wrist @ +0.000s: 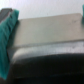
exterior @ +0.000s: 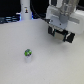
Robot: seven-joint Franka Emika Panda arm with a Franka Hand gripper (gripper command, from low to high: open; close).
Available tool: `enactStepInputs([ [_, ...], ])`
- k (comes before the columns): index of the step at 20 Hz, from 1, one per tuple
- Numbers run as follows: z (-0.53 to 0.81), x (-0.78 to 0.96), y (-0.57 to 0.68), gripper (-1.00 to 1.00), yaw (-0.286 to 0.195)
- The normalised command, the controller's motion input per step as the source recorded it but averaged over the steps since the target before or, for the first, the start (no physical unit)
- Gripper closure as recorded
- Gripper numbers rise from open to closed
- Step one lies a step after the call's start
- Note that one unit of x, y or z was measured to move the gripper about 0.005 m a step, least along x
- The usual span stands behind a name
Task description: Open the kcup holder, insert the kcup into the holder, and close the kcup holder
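Observation:
The kcup (exterior: 27,52), a tiny white pod with a green and dark top, stands alone on the white table (exterior: 20,70), toward the exterior view's left. My gripper (exterior: 60,34) hangs at the upper right, far from the pod, over a dark shape that is blurred. In the wrist view its teal fingers (wrist: 7,31) stand wide apart at the two edges of the picture, the gripper (wrist: 44,22) open. Between them lies a flat grey-and-black boxy surface (wrist: 47,45), which looks like the kcup holder seen close up. No tray or pod slots show.
A white upright object (exterior: 25,10) stands at the back toward the exterior view's left, with dark clutter (exterior: 7,20) beside it. The table's far edge runs just behind them.

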Motion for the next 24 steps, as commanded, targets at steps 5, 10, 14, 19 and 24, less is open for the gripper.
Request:
enactStepInputs([
  [5,0.22,0.91,-0.35,1.0,-0.062],
  [10,0.21,0.88,-0.38,1.0,-0.066],
  [14,0.24,0.42,-0.22,-1.0,-0.094],
  [19,0.33,0.29,-0.25,-1.0,-0.134],
  [24,0.36,0.24,-0.36,-1.0,-0.16],
])
